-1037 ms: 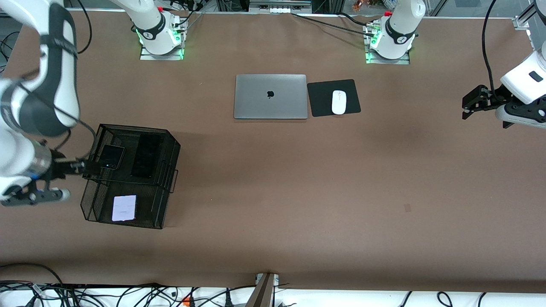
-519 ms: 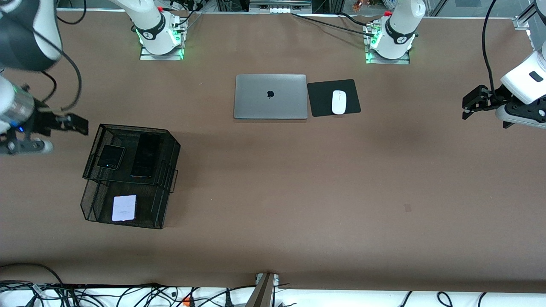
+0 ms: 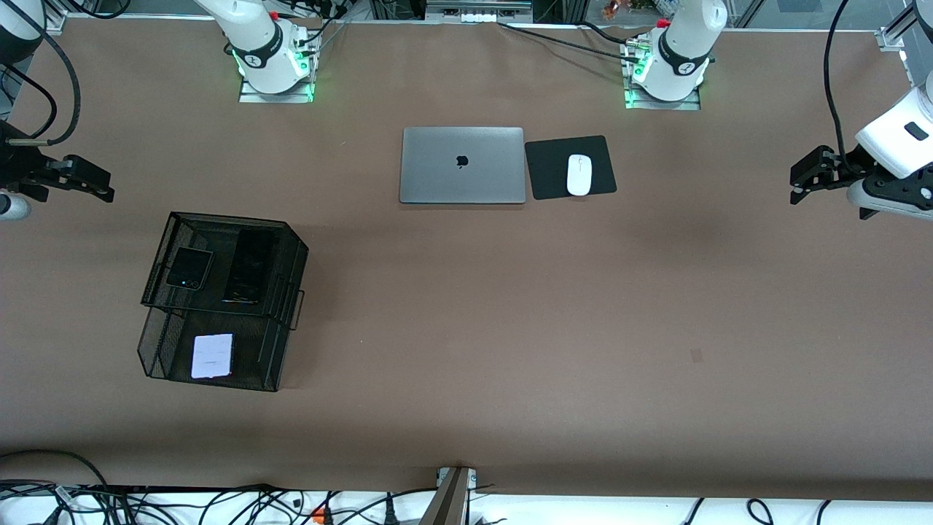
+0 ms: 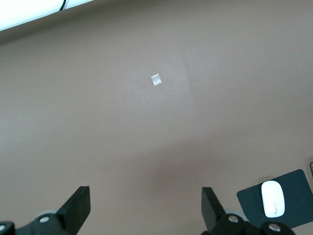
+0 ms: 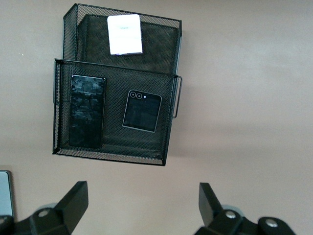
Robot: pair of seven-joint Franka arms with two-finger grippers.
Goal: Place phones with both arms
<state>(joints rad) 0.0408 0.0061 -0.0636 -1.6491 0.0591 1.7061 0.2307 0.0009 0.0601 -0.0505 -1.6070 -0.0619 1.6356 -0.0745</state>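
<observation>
We see two-tier mesh tray (image 3: 288, 281) on bench (image 3: 510, 328), toward right arm's end. Upper tier: squarish phone (image 3: 189, 267) beside slim phone (image 3: 249, 267). Lower tier, nearer camera: pale phone (image 3: 213, 356). Laptop (image 3: 462, 165) beside mouse pad (image 3: 550, 175), mouse (image 3: 579, 174) on pad.

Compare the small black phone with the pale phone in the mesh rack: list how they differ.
The small black phone is dark with camera lenses showing; the pale phone is lilac-white and shows none. The black one lies on the mesh rack's upper tier beside the long black phone; the pale one lies alone on the lower tier, nearer the front camera. Both are squarish, flat and ungripped.
</observation>
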